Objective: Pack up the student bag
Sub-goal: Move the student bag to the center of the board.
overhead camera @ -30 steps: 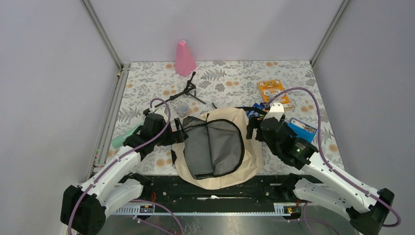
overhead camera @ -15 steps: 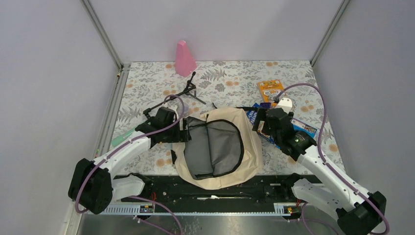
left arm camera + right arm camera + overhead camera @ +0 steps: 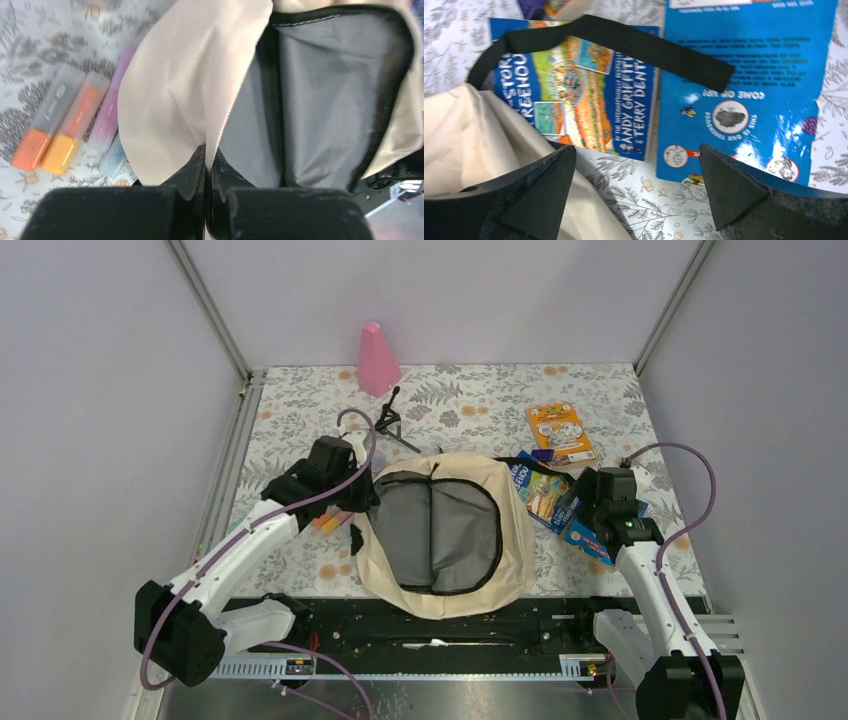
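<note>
The student bag (image 3: 515, 540), cream fabric with a black zipper rim, lies in the middle of the table with its grey lining (image 3: 440, 530) showing. My left gripper (image 3: 362, 496) is at the bag's left rim, shut on a fold of the cream fabric (image 3: 170, 95); the pinch shows in the left wrist view, left gripper (image 3: 209, 156). My right gripper (image 3: 636, 170) is open, with patterned table between its fingers (image 3: 734, 185). It hovers just right of the bag (image 3: 469, 140), above two blue books (image 3: 589, 85). A black strap (image 3: 634, 45) lies across them.
Several highlighters (image 3: 60, 117) lie left of the bag, partly under its flap. The blue books (image 3: 560, 502) are at the bag's right, an orange booklet (image 3: 558, 430) beyond them. A pink cone (image 3: 377, 359) and a black stand (image 3: 390, 420) are at the back.
My left gripper has shut on the bag's left rim and moved up toward the far side. The right arm has drawn back to the right, over the books, still open.
</note>
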`<state>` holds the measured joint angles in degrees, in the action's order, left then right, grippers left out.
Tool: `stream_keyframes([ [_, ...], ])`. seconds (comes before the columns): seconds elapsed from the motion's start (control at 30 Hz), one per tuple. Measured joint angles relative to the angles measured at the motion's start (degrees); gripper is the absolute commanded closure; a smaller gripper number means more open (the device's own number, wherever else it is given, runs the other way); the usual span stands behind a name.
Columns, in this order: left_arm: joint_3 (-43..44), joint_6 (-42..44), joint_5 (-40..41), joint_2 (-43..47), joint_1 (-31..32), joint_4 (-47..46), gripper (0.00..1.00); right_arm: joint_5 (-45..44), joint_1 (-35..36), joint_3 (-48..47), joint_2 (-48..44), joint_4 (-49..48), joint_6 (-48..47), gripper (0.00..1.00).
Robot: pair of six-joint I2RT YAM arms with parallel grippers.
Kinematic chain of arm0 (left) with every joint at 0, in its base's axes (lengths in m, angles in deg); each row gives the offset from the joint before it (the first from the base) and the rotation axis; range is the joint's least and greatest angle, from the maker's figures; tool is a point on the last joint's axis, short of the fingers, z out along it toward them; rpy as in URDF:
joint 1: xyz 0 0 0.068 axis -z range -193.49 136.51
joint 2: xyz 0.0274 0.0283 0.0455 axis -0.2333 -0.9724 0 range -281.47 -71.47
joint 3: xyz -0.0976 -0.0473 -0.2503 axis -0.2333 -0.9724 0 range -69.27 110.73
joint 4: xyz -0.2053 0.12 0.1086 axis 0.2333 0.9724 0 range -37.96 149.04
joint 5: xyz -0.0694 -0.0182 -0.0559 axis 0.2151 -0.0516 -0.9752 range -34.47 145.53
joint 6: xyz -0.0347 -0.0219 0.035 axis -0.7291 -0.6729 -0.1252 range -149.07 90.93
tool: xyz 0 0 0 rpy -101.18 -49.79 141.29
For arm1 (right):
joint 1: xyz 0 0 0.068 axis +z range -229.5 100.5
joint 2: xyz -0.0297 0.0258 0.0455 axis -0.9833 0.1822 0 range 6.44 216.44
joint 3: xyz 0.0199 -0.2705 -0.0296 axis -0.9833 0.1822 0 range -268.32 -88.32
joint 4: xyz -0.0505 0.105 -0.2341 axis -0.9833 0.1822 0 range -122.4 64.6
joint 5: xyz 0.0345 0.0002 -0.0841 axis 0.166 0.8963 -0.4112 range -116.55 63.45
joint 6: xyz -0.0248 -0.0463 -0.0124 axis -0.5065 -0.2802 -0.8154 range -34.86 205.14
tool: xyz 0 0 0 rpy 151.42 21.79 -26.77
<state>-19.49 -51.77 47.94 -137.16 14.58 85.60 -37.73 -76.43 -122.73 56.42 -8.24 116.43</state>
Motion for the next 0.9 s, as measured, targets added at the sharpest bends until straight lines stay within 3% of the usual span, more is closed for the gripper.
stream_keyframes([
  [0.2, 7.6, 3.7, -1.4, 3.4, 0.1, 0.2, 1.00, -1.0, -2.5, 3.5, -1.1, 0.0, 2.3, 0.00],
  [0.43, 7.8, 6.8, 0.7, 6.4, 0.1, 1.1, 1.00, -3.0, -8.0, 4.1, -2.0, 0.5, 2.7, 0.01],
  [0.63, 6.8, 8.3, 3.4, 11.9, -0.5, 1.5, 1.00, 5.4, -10.9, 4.1, 1.2, -2.8, 2.2, 0.22],
  [0.73, 6.1, 7.8, 2.7, 12.0, -0.9, 1.5, 1.00, 12.0, -10.8, 4.1, 4.8, -6.5, 3.4, 0.27],
  [0.9, 5.4, 7.6, 1.5, 11.9, -1.4, 1.7, 1.00, 15.2, -9.3, 4.5, 8.7, -10.3, 6.2, 0.32],
])
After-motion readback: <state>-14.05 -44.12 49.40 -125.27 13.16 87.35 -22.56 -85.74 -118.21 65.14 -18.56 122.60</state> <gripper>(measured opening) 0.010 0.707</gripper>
